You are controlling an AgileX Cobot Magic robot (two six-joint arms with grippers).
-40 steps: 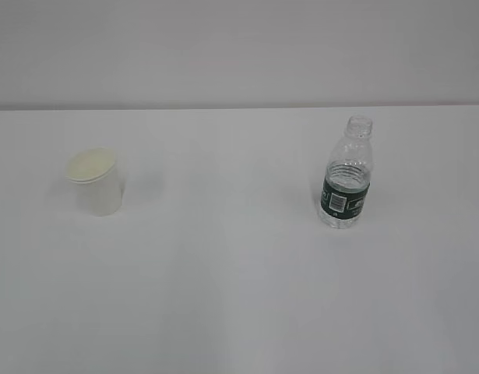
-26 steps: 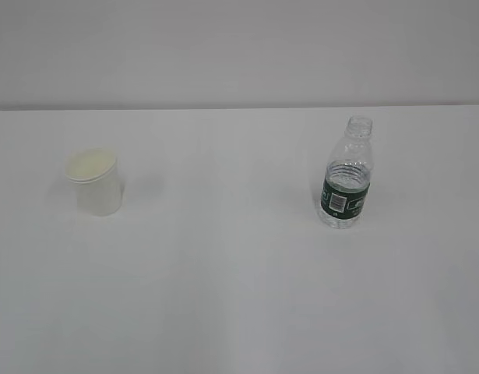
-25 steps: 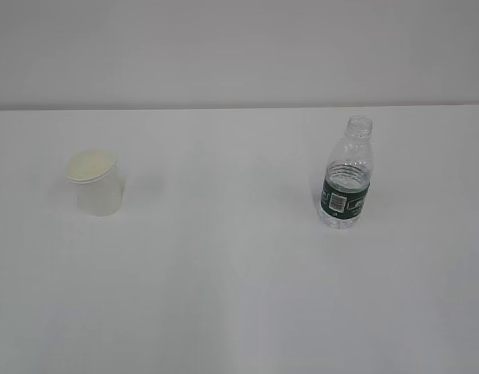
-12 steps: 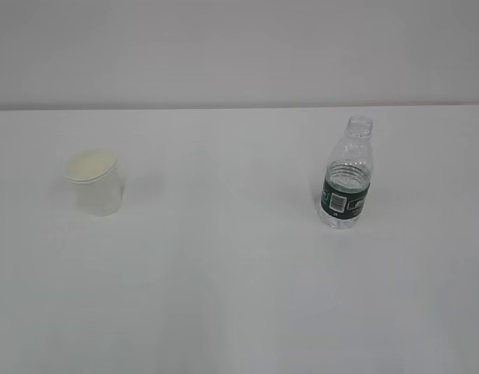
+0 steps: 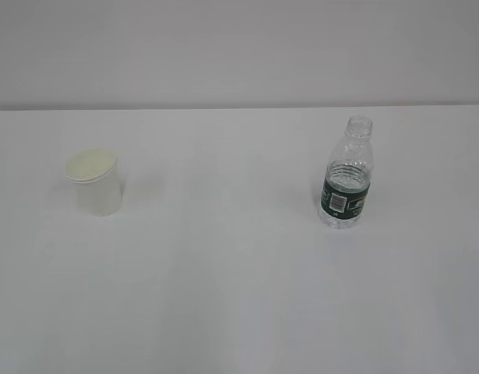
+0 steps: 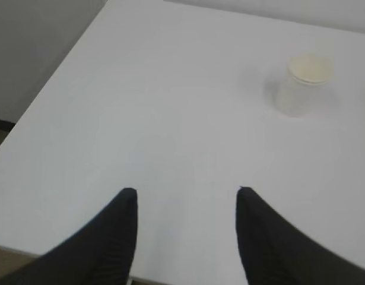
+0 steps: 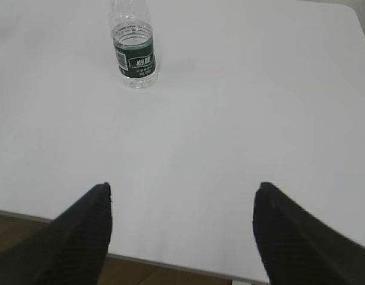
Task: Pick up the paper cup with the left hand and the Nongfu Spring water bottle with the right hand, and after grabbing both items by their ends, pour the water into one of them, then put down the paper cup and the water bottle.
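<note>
On your table (image 5: 239, 296): paper cup (image 5: 94, 181) left, water bottle (image 5: 346, 174) right, well apart.
Your left gripper (image 6: 187, 191): jaws parted, empty.
Your right gripper (image 7: 182, 187): jaws wide, empty.

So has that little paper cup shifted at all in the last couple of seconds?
No. The paper cup stands at the same spot on the table, equally far from the water bottle, which has not moved either.

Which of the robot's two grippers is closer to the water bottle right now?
The right one. The right gripper hangs open over the near table edge with the water bottle ahead and slightly left. The left gripper faces the paper cup; no bottle shows in its view.
</note>
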